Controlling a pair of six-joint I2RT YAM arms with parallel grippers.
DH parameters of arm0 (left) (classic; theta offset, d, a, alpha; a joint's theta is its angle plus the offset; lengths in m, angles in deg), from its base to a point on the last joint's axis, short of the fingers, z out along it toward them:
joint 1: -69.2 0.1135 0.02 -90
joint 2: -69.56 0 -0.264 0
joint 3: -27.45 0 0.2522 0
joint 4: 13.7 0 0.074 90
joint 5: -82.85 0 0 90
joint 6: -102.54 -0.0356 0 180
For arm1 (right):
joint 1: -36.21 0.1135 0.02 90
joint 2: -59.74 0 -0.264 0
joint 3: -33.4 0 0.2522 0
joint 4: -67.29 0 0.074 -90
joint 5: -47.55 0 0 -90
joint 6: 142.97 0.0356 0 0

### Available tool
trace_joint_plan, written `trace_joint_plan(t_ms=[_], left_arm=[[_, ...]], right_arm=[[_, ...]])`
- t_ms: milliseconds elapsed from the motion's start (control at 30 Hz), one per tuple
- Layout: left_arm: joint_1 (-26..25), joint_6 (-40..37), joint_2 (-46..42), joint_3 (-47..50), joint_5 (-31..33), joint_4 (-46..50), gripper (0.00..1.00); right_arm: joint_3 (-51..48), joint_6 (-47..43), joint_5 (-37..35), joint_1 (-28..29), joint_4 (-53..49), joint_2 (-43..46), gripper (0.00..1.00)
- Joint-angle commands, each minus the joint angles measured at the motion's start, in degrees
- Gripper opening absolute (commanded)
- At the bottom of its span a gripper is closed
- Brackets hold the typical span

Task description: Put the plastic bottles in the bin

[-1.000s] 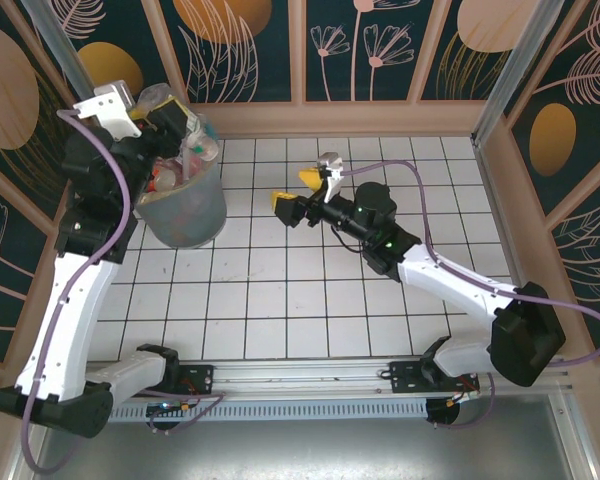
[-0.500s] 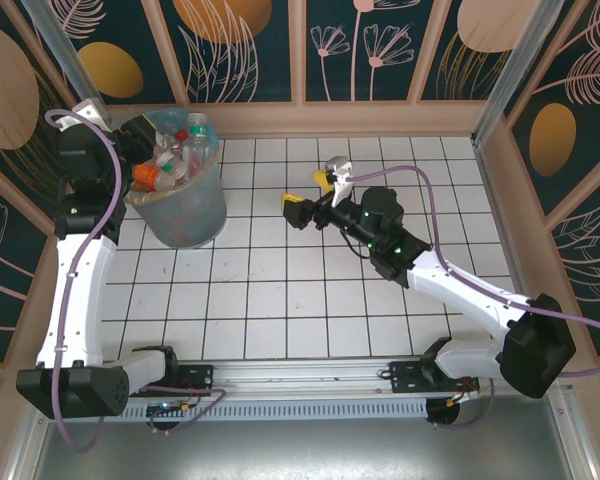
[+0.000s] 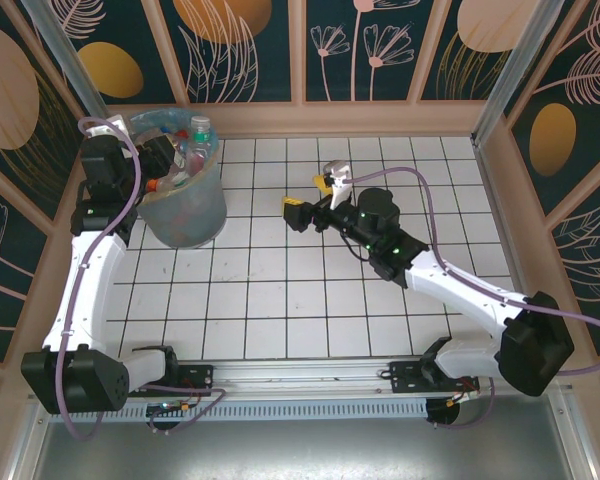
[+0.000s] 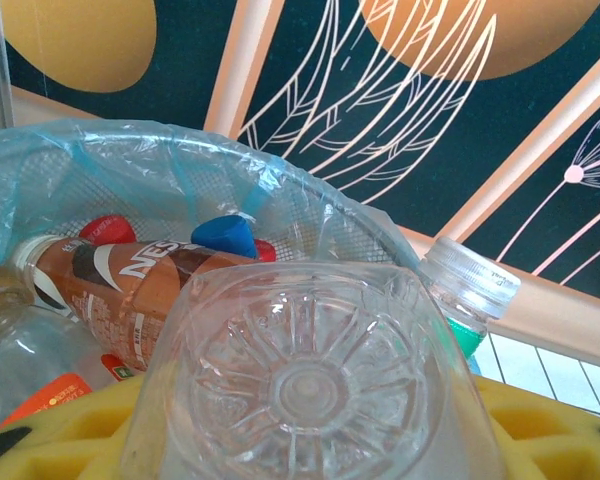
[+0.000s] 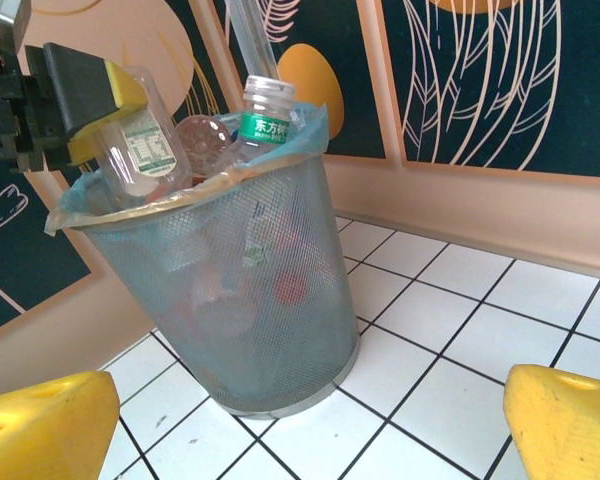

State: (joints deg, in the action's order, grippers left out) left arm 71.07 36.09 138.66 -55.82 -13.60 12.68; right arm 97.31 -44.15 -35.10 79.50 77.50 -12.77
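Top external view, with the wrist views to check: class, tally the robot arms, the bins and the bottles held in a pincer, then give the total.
robot arms: 2
bin: 1
bottle held in the left pincer: 1
Total: 4

Left gripper (image 3: 158,160) swung off the bin (image 3: 185,215) — out left, back to its rim

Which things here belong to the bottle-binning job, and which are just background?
Job:
bin
clear bottle, gripped by the left hand at the bin's rim
green-labelled bottle and brown-labelled bottle, already in the bin
right hand, open and empty

Not the job:
tiled table
patterned walls
purple cables
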Motion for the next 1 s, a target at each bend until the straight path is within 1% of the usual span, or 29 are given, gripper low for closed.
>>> trace_joint_plan(t_ms=[0, 33, 67, 100, 200, 267, 333, 467, 567, 700, 733, 800, 900, 967], left_arm=[[0.16, -0.67, -1.67, 0.9, 3.61, 1.22, 0.64], [0.16, -0.39, -2.48, 0.5, 4.47, 0.78, 0.65], [0.15, -0.24, -3.48, -0.31, 5.31, 0.59, 0.7], [0.17, -0.26, -4.02, -1.24, 6.13, 0.48, 0.71], [0.15, -0.27, -5.93, -5.11, 9.11, 0.87, 0.72], [0.15, -0.31, -6.86, -7.53, 10.93, 0.74, 0.7], [0.15, -0.67, -6.85, -9.6, 10.95, 0.39, 0.63], [0.15, -1.03, -2.97, -14.15, 4.65, 2.05, 0.48], [0.11, 0.03, -0.61, -13.77, 1.12, 2.73, 0.35], [0.11, -0.23, 0.95, -11.17, -9.81, 2.3, 0.28], [0.13, -0.69, 1.41, -11.57, -11.38, 2.9, 0.27], [0.06, -2.6, 2.19, -13.48, -12.72, 4.36, 0.27], [-0.31, -4.88, 4.76, -20.46, -14.68, 9.48, 0.25], [-2.04, -6.49, 6.76, -24.63, -14.91, 13.01, 0.23]], right_arm=[[1.85, -0.35, 0.27, 0.39, 0.95, -1.37, 0.99], [2.16, -0.29, 0.44, 0.39, 0.84, -1.64, 0.99], [2.53, -0.3, 0.55, 0.41, 0.64, -1.99, 0.99], [2.67, -0.3, 0.56, 0.46, 0.4, -2.17, 0.99], [3.44, -0.31, 0.47, 0.42, -0.14, -2.84, 0.99], [3.75, -0.37, 0.38, 0.47, -0.06, -3.31, 0.99], [4.09, -0.37, 0.42, 0.48, 0.11, -3.92, 0.99], [5.27, -0.32, 0.86, 0.48, -0.12, -5.37, 0.99], [5.93, -0.47, 0.75, 0.57, -0.77, -6.11, 0.99], [6.17, -0.68, 0.38, 0.58, -1.72, -6.63, 0.99], [6.29, -0.68, 0.39, 0.57, -1.98, -6.78, 0.99], [6.76, -0.69, 0.63, 0.52, -2.5, -7.3, 0.99], [7.54, -0.35, 0.88, 0.59, -2.7, -8.34, 0.99], [7.98, 0.12, 1.08, 0.66, -2.49, -9.2, 0.99]])
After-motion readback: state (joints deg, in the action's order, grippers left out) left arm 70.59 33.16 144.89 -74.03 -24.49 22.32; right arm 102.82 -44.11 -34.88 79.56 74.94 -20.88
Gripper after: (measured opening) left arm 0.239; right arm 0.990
